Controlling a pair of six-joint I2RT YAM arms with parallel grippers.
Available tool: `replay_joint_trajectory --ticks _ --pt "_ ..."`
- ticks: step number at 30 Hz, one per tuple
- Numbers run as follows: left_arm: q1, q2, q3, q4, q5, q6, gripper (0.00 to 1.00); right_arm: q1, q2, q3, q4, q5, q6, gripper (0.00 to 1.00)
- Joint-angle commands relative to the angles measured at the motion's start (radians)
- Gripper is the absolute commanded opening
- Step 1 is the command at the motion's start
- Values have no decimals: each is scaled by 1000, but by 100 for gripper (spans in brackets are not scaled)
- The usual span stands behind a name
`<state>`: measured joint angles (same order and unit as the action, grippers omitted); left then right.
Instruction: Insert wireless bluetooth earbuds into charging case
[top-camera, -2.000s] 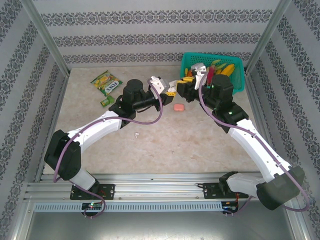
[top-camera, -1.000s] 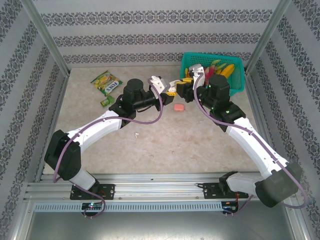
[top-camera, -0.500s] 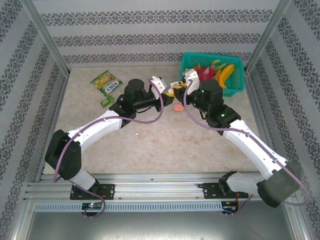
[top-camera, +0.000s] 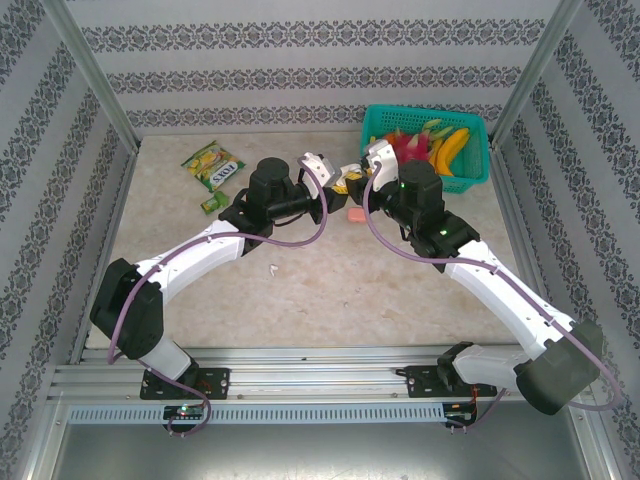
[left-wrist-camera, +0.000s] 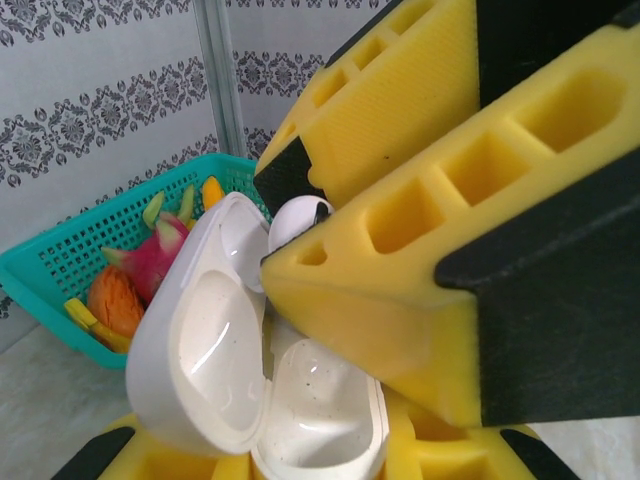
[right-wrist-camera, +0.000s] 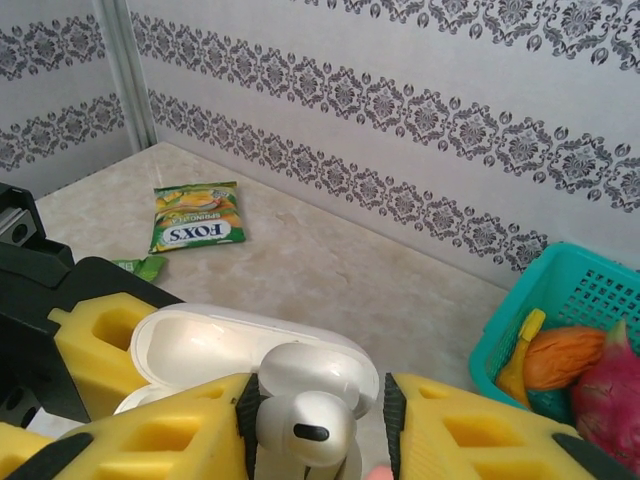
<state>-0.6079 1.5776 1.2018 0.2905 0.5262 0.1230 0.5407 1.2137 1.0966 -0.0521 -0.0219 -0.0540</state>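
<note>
Right arm had swung in from over the basket and closed up on the left one, so both grippers met above the far middle of the worktop. Left gripper was clamped on the white charging case, lid flipped open, wells facing up and toward the right gripper. In the right wrist view a white earbud sat between the right gripper's yellow fingers, just at the near edge of the open case. In the left wrist view the same earbud poked out by the lid's upper rim, at the far well, its stem already down in it. The right gripper had begun to let go of the earbud; there looked to be a sliver of gap on one side. Our read: insertion all but done, release starting. Next move would be to open the right gripper wider, then back away. Risk: if it backs away early, the bud comes out with it. A pink block and a small white piece, possibly another earbud, lay on the worktop, untouched.
</note>
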Motion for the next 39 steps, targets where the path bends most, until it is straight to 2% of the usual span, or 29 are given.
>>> replay_joint_trajectory --ticks 1,19,29,39 --pt "-19 7 42 57 21 -13 0 15 4 18 -33 -22 27 44" --pt "-19 19 22 68 10 -18 0 -41 -26 75 -25 -108 213 59" --pt "-18 18 18 75 8 -19 0 -107 -54 61 -8 -129 294 60" --pt "-17 3 -10 93 -23 -2 0 -194 -109 28 -23 -156 439 62"
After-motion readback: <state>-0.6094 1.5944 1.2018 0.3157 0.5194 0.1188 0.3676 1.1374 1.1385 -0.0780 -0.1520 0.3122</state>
